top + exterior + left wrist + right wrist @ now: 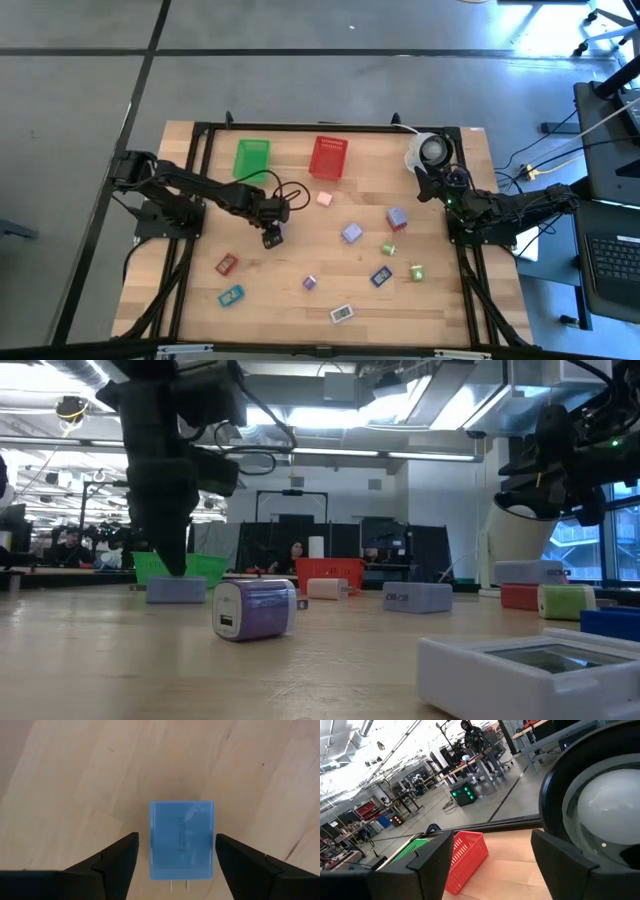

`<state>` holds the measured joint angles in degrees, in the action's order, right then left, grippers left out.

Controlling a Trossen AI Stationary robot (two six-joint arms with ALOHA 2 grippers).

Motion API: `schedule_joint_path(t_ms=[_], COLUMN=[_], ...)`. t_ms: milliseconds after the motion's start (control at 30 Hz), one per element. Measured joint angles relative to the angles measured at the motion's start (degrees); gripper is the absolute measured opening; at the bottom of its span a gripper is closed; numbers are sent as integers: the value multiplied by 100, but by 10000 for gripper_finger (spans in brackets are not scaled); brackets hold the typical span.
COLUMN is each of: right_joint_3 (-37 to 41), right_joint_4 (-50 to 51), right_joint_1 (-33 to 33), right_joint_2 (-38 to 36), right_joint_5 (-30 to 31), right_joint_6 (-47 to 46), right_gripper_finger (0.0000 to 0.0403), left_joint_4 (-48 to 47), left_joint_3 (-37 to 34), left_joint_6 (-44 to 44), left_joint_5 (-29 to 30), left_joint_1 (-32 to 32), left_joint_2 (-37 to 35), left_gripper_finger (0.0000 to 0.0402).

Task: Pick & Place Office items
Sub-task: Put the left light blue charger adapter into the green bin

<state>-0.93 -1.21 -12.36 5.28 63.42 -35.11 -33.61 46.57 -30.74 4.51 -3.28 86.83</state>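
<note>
Left claw (272, 237) low over the counter (300, 300), pointing down. Fingers (117, 857) apart, one on each side of a blue block (182, 840). Narrow gaps show between the block and each finger; no contact seen. The block lies flat on the wood, two metal prongs at its end nearest the wrist. In the low view the same claw (170, 565) stands right above the block (176, 590), which sits on the counter.

Right claw (428, 185) at the far right of the counter, just beside the white lamp (428, 150). Fingers (432, 857) apart, nothing between them. The lamp's (605, 805) rounded head fills the space past one finger; the red basket (465, 855) and green basket (412, 847) lie farther ahead of this claw.

Other items, all loose on the counter:
- Pink block (324, 199) just beyond the left claw, toward the red basket (328, 157).
- Red piece (226, 264) and teal piece (231, 296) near the left claw, on its near side.
- Lavender block (351, 233) and a second lavender block (396, 219) between the two claws.
- Small purple block (310, 283), white piece (342, 314), blue piece (381, 277), green block (388, 249) and another green block (415, 272) spread across the near half, closer to the right claw's side.

Green basket (251, 160) sits beyond the left claw, near the far edge. I cannot tell from above whether either basket holds anything.
</note>
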Motion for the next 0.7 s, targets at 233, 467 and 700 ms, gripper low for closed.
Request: schedule_joint_path(t_ms=[233, 467, 700], right_joint_3=[0, 0, 0], right_joint_4=[-2, -2, 0], right_joint_1=[0, 0, 0], right_joint_2=[0, 0, 0], right_joint_5=[2, 0, 2], right_joint_6=[2, 2, 0], right_gripper_finger=[270, 270, 270], left_joint_4=[204, 249, 240], left_joint_3=[0, 0, 10], left_joint_6=[114, 345, 251], left_joint_5=[27, 44, 89], left_joint_1=[2, 0, 2], left_joint_2=[148, 572, 612], left_gripper_finger=[301, 303, 244])
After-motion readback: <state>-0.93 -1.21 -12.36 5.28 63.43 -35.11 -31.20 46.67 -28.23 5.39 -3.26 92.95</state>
